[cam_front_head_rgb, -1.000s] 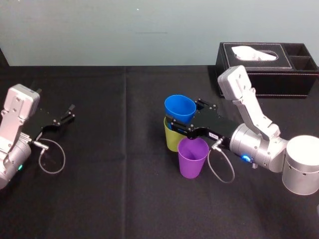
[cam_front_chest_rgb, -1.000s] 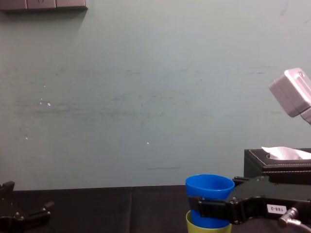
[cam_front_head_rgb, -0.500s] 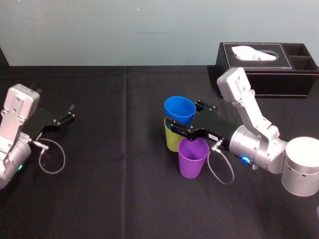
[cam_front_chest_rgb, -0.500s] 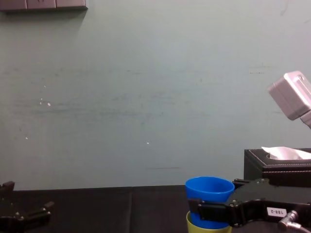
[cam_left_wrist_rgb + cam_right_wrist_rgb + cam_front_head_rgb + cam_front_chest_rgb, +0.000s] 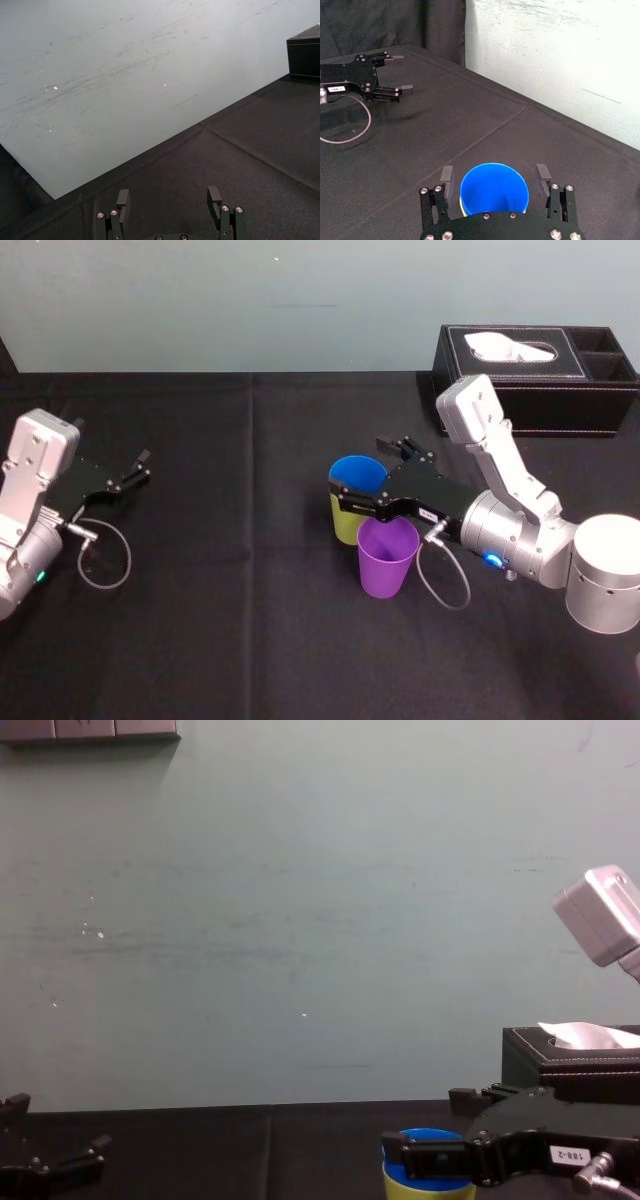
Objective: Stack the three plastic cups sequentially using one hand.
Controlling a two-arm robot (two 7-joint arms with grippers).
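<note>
The inner cup [image 5: 357,471] sat in the outer cup [image 5: 343,522], a third cup [image 5: 386,560] just near-right, the tissue box [image 5: 540,380] far right.

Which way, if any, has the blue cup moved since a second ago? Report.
Yes: the blue cup dropped down into the yellow-green cup, which stayed put.

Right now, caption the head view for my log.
Right gripper open around blue cup nested in yellow-green cup; purple cup beside; left gripper parked far left.
</note>
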